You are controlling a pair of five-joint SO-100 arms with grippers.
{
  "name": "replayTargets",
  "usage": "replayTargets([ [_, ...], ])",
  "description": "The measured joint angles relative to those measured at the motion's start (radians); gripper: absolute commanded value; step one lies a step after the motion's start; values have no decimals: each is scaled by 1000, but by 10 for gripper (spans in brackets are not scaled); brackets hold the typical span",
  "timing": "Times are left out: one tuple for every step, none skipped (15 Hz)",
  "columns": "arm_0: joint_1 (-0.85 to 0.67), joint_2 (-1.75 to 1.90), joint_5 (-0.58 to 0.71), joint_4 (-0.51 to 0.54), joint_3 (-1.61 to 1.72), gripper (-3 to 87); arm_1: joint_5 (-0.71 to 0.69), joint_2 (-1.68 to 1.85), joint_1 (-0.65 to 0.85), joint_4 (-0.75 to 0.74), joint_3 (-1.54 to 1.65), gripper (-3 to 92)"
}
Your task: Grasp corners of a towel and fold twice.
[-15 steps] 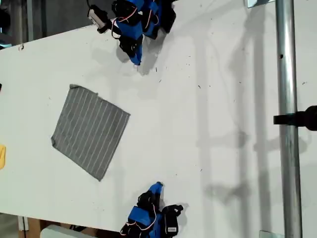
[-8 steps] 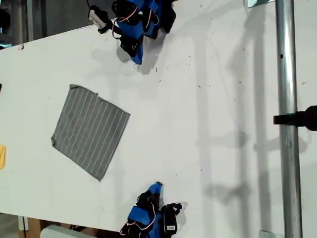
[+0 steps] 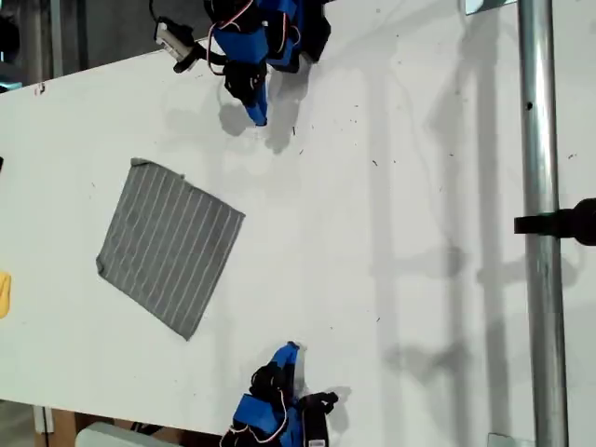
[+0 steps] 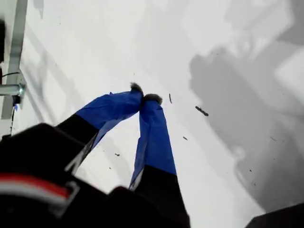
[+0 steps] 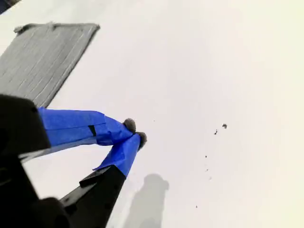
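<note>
The towel (image 3: 168, 247) is lying flat and unfolded on the white worktop (image 3: 400, 233), toward the exterior view's left, turned like a diamond so that its four corners are pointing outward: one (image 3: 138, 164) toward the top of that view, one (image 3: 243, 216) toward its right, one (image 3: 189, 336) toward its bottom and one (image 3: 99, 266) toward its left edge. My first tool (image 4: 144, 95) is hovering over bare worktop with its blue-taped tips pressed together and nothing between them. My second tool (image 5: 134, 132) is likewise closed tip to tip and empty, with the towel lying well ahead of it. Neither is touching the cloth, so no fold is begun. I am judging the cloth to be light, thin and limp: it is likely going to sag and drape from wherever it is pinched, and it may slide on the smooth surface when nudged. The hemmed corner tips are looking like the best holds, each tool opening first and pinching one of two neighbouring corners low against the worktop.
</note>
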Motion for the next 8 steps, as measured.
replayTargets([
  [0, -60, 8, -5, -38, -28, -21, -58, -2, -18, -41, -3],
  [0, -121, 12, -11, -84, -28, -43, -127, -5, -34, -86, -3],
  [2, -195, 15, -21, -133, -28, -66, -193, -11, -49, -126, -3],
  [0, -267, 17, -32, -181, -28, -87, -229, -12, -58, -161, -3],
  [-2, -353, 25, -46, -238, -28, -107, -278, -17, -64, -196, -3],
  [5, -448, 29, -60, -291, -28, -127, -325, -18, -69, -225, -3],
  [14, -534, 38, -69, -359, -28, -150, -351, -18, -71, -258, -3],
  [25, -621, 52, -80, -422, -28, -176, -388, -18, -71, -301, -3],
])
